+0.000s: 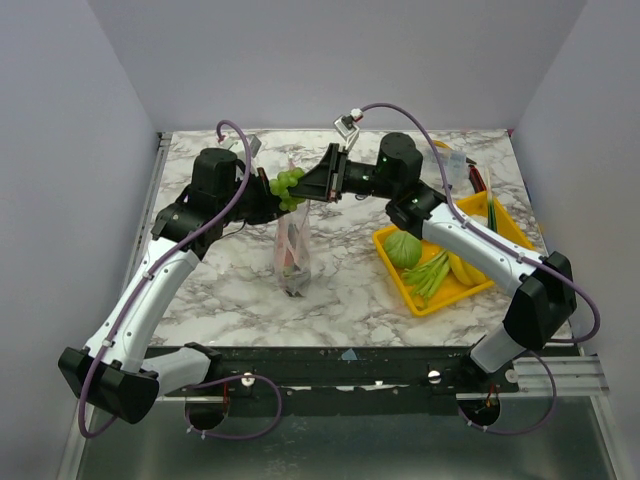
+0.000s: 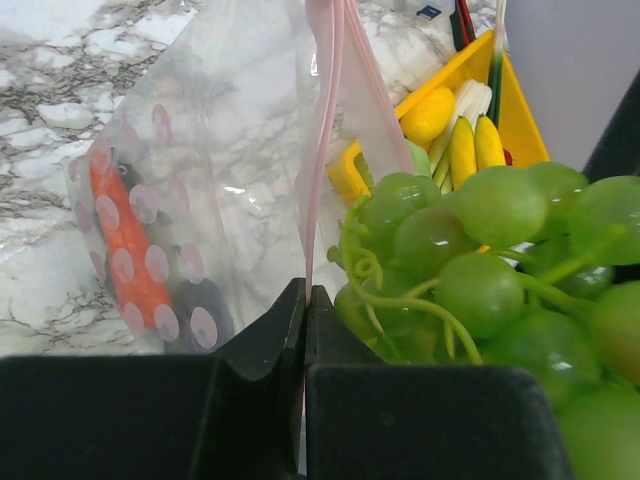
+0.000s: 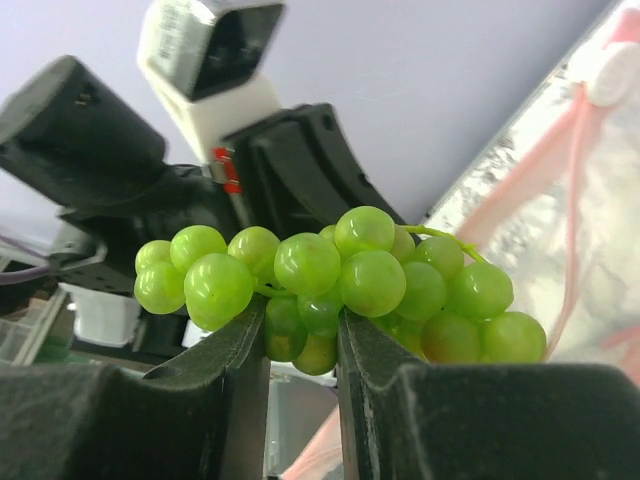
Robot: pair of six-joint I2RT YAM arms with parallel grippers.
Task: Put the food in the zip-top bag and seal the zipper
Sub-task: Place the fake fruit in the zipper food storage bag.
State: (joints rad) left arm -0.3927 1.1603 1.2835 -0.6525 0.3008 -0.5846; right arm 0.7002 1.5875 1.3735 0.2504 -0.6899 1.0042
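Top view: overhead, behind arm bases, facing down onto tabletop [image 1: 340, 285]. Wrist views: close-up, sharing grapes [image 3: 340, 270] and zip-top bag [image 2: 230, 180].

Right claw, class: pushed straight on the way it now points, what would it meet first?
Probably the left claw, facing it just past the grapes the right claw carries, and shut on the zip-top bag's zipper. The bag's mouth lies slightly aside; depth is hard to judge.

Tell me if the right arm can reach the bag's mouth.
Probably yes: right gripper holds grapes beside the zipper, left gripper pinches it up, nothing between. Whether the bag gapes is unclear.
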